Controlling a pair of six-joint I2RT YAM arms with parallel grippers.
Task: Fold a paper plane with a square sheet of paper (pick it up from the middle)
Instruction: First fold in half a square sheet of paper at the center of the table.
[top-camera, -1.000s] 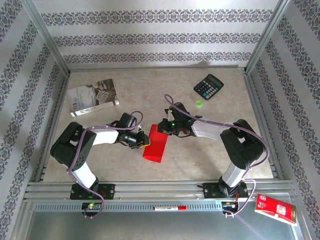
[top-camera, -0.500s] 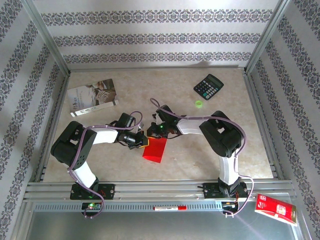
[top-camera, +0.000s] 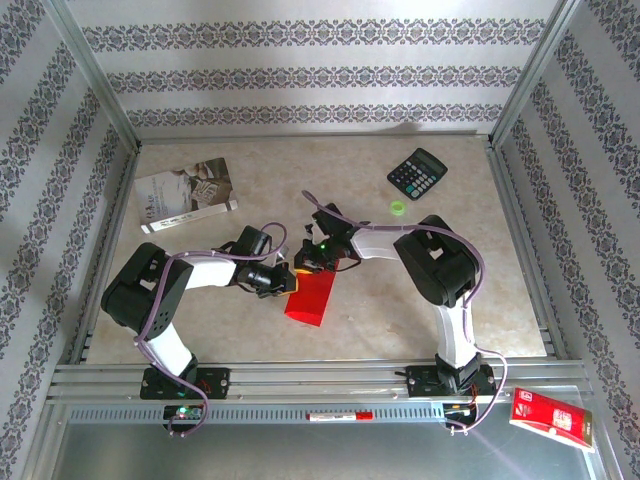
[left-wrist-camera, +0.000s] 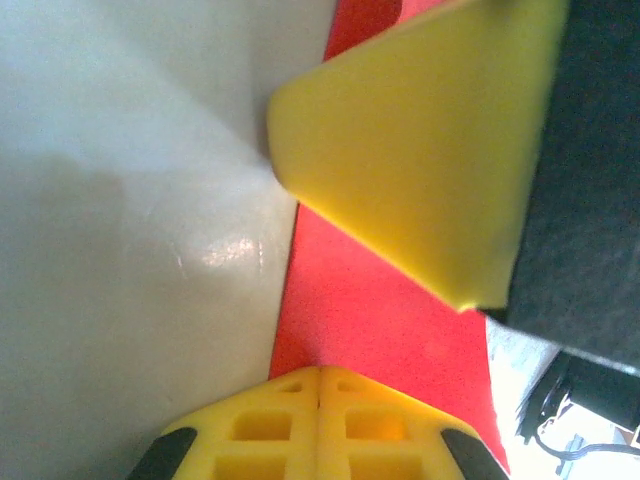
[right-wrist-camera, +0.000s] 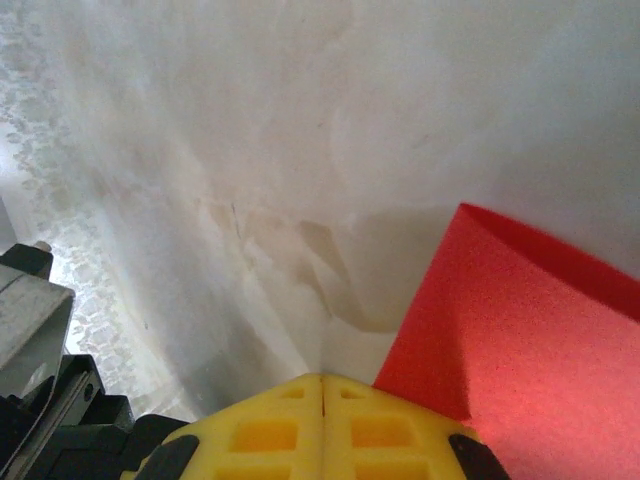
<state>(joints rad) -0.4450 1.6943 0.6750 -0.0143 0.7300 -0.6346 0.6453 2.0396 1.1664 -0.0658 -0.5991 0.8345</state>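
1. The left gripper (top-camera: 291, 282) is closed. In the left wrist view its two yellow fingertips (left-wrist-camera: 320, 375) meet along a tight seam with no gap, and no red shows in that seam.
2. Those fingertips rest at the left edge of the square sheet of paper (left-wrist-camera: 385, 335), with red running right up to them. Whether any paper is actually pinched cannot be told.
3. The right gripper (top-camera: 304, 264) is also closed. In the right wrist view its fingers (right-wrist-camera: 322, 380) are pressed together tip to tip.
4. A corner of the sheet (right-wrist-camera: 520, 330) reaches the right-hand finger of that pair and seems to touch it. Nothing shows between the fingers, so a hold on the paper cannot be confirmed.
5. A yellow finger (left-wrist-camera: 420, 150) of the right gripper hangs over the sheet's far part, close above the red surface in the left wrist view.
6. From above, the sheet (top-camera: 311, 298) lies folded over on the table (top-camera: 420, 300) as an oblong, longer than it is wide. Both grippers crowd it, the left one at the middle of the left edge and the right one over the far end.
7. Measured from the sheet, the black calculator (top-camera: 416, 173) sits well off to the far right, with a small green ring (top-camera: 398, 208) a little nearer.
8. The printed booklet (top-camera: 185, 194) lies well to the sheet's far left.
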